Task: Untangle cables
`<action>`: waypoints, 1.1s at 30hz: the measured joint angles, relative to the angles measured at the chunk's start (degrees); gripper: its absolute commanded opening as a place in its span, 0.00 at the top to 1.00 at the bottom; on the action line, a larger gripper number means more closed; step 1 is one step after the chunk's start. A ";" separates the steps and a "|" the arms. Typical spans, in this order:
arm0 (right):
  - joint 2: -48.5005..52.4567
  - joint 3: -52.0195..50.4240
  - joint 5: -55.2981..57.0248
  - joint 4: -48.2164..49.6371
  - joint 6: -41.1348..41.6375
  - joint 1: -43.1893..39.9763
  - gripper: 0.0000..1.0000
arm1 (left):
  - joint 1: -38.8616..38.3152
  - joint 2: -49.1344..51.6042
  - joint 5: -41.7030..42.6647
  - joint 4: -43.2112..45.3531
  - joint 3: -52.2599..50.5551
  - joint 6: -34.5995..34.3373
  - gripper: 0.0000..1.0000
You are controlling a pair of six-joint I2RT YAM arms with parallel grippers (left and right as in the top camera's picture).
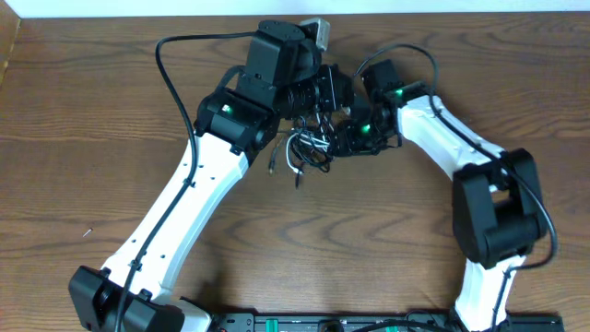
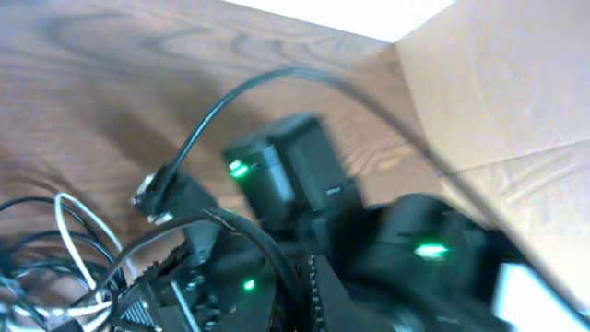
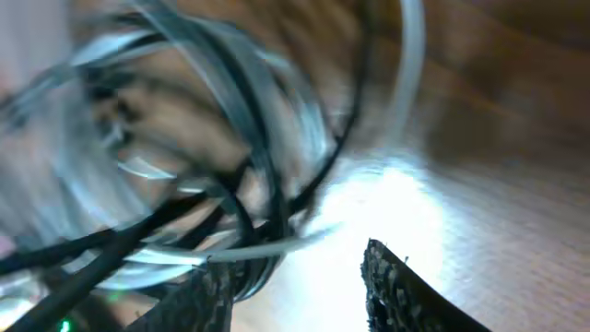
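Note:
The cables (image 1: 304,152) are a small tangle of thin black cords and a white one, lying on the wooden table between the two arms. My left gripper (image 1: 324,92) hangs high above and behind the tangle; its jaws are blurred and masked by dark parts. The left wrist view shows cable loops (image 2: 64,231) at lower left and the right arm's black body (image 2: 295,175). My right gripper (image 1: 343,138) is at the tangle's right edge. In the right wrist view its fingers (image 3: 295,277) are apart, with blurred cable loops (image 3: 212,184) lying across the left fingertip.
A white surface runs along the table's far edge behind the arms. The brown wooden table (image 1: 92,111) stretches left and towards the front. The arms' own thick black wires (image 1: 175,74) arch over the left arm. A tiny speck (image 1: 88,232) lies at left.

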 measured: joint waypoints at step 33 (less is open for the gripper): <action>4.50 0.76 3.72 -0.83 8.24 -3.23 0.66 | 27.78 -23.23 0.63 16.79 0.26 -8.59 0.92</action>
